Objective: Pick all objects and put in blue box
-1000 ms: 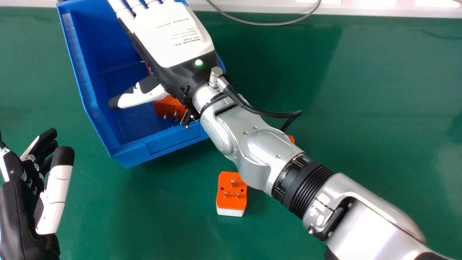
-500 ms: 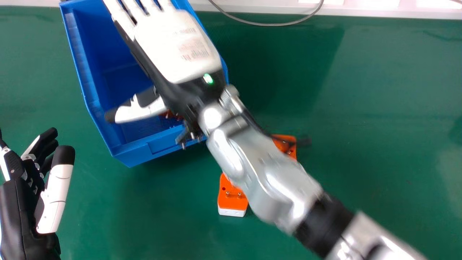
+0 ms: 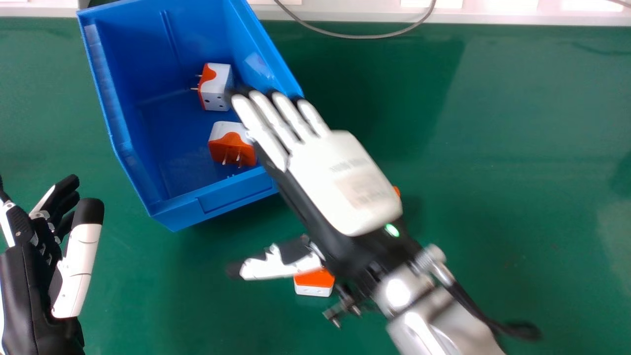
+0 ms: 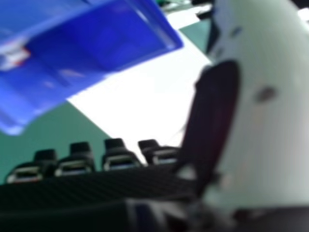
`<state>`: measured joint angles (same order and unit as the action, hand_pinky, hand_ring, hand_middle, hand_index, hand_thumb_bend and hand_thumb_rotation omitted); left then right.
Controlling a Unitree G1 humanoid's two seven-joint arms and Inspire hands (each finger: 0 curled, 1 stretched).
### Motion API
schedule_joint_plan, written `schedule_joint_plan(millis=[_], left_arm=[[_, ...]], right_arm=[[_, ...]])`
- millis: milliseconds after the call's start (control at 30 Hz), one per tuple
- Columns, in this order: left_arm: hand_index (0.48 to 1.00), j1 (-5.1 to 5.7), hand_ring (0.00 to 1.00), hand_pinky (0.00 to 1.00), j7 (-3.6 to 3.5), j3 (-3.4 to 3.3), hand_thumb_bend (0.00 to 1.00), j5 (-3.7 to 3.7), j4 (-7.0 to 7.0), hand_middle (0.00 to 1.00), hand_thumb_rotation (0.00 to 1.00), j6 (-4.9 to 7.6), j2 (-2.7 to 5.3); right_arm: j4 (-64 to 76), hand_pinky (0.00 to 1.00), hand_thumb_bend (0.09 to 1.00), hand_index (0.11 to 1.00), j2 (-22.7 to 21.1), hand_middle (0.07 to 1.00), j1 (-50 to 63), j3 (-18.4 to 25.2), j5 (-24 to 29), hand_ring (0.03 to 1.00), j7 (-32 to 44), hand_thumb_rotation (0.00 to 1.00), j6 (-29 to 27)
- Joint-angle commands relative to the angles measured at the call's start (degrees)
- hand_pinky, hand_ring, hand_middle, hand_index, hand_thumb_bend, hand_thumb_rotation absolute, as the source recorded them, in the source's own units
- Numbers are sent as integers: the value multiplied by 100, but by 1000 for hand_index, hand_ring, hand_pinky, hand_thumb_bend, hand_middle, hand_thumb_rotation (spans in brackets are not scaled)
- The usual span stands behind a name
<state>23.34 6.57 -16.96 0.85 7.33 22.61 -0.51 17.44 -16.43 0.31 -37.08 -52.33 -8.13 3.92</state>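
Note:
My right hand (image 3: 345, 182) hangs over the table beside the blue box (image 3: 236, 195), its straight fingertips above the box's right rim; the right hand (image 4: 217, 111) holds nothing. Inside the box lie two orange and white plug adapters, one (image 3: 217, 88) farther back and another (image 3: 231, 145) near the front wall. Under my right thumb sits an adapter (image 3: 314, 283), partly covered. A small orange bit of another adapter (image 3: 397, 191) peeks out beside the back of the hand. In the right hand view the box (image 4: 120, 43) appears too. My left hand (image 3: 29, 276) rests relaxed at the left edge.
The green table (image 3: 517, 148) spreads to the right. A grey cable (image 3: 365, 36) loops over the pale ledge (image 3: 493, 15) along the back.
My right hand has moved out from over the box, toward the near right, uncovering both adapters inside. It now partly covers the adapters on the table. My left hand has stayed put.

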Motion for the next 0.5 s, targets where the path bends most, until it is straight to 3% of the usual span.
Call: schedule_joint_plan(millis=[0, 233, 467], left_arm=[[826, 29, 838, 826, 40, -30, 918, 19, 95, 826, 776, 91, -9], [825, 74, 836, 813, 37, -40, 924, 37, 166, 824, 776, 78, -9], [825, 81, 836, 808, 26, -49, 928, 37, 170, 824, 778, 74, -28]], right_arm=[[326, 1000, 620, 1000, -147, 1000, 315, 199, 40, 1000, 48, 433, -177], [52, 1000, 619, 1000, -429, 1000, 897, 520, 4, 1000, -18, 467, -398], [-630, 1000, 604, 1000, -372, 1000, 934, 510, -255, 1000, -80, 487, -383]])
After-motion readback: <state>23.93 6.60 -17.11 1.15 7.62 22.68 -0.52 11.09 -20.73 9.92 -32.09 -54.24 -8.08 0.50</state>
